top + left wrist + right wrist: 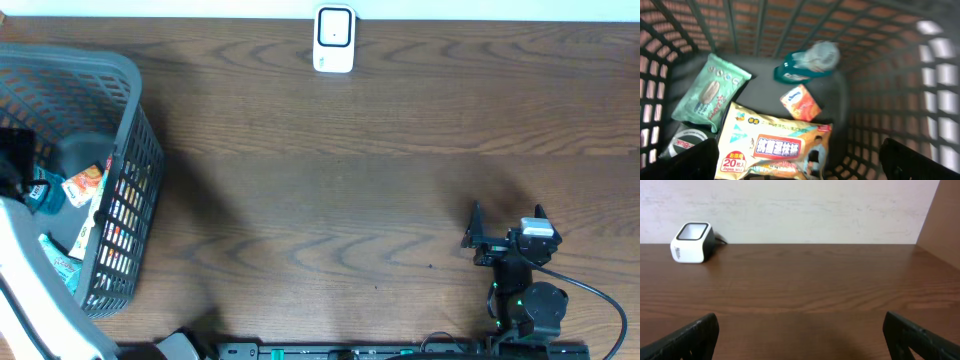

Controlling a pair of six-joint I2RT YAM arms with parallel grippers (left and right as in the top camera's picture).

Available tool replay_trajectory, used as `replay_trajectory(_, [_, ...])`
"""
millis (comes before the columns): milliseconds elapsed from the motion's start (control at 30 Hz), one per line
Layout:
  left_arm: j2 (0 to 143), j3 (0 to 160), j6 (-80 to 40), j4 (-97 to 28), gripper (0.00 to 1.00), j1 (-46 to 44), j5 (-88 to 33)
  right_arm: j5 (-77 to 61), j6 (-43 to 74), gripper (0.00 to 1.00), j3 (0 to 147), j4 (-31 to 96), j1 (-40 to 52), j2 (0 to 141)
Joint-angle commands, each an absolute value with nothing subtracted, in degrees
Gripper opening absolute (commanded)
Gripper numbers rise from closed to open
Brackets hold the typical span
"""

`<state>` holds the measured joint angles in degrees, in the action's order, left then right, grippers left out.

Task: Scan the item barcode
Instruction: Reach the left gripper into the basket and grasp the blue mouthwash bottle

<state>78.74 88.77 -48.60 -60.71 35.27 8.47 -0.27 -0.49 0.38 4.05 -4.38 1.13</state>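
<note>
1. Jaws: the left jaws stand wide apart and hold nothing. Both fingers hang above the floor of the basket and touch none of the goods.
2. The right jaws are also spread wide and empty. Their fingers are low over the counter and face the wall behind it.
3. The items to scan lie on the basket floor, below the left jaws:
   - a yellow pack is nearest;
   - a green pack lies beside its left corner;
   - an orange sachet lies just beyond its top edge;
   - a teal item, too blurred to name, is near the far wall;
   - a dark round tin is partly under the green pack.
4. The basket walls rise close on every side of the left jaws, and the top is open.
5. The basket sits at the left edge of the counter. The scanner stands at the far edge, near the middle and well apart from the basket.
6. The right arm is at the near right, with bare wood between it and the scanner.
7. The counter is dark brown wood grain. A pale wall rises behind its far edge.
</note>
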Motion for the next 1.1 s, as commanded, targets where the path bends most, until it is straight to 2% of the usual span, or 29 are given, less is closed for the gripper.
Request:
replay_trajectory(0, [85.71,89.47,-43.79,-60.38,0.98,38.48,4.62,-0.40,-0.93,0.99,0.32,4.29,-4.84,1.13])
replay_trajectory(133, [91.55,89.47,-41.93,-60.16,0.98,38.46,9.91,-0.40,-0.95,0.99,0.32,4.29,-4.84,1.13])
replay_trajectory(433, [97.76,89.49,-35.35,-51.94,0.98,38.52,9.93,-0.40,-0.95,0.99,0.32,4.29,-4.84,1.13])
replay_trajectory(1067, [105.69,89.49,-35.81,-47.53,0.98,42.09,9.45,-0.40,-0.93,0.99,0.32,4.29,-4.84,1.13])
